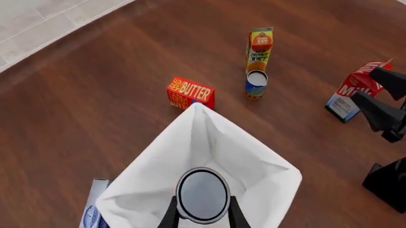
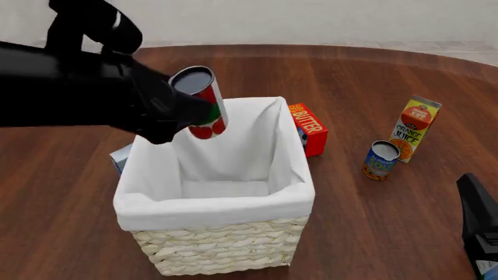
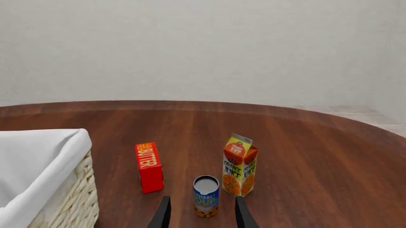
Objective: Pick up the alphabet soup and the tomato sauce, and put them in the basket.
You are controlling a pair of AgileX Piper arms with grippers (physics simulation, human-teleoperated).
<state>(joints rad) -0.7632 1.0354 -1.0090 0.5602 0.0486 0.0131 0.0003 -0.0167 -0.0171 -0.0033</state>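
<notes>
Dark wooden table (image 2: 374,221) lay below the left gripper (image 1: 203,216), clamped on the red tomato sauce can (image 2: 200,100) above the cream wicker basket (image 2: 221,245); the right gripper (image 3: 199,214), mostly cropped, stood parted before the blue alphabet soup can (image 3: 206,195).

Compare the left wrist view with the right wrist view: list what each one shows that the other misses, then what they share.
Only the left wrist view shows the tomato sauce held in the left gripper above the basket, plus a red and white carton and a pale box beside the basket. Only the right wrist view shows the back wall. Both show the open right gripper, basket, butter box, orange juice carton and alphabet soup.
</notes>
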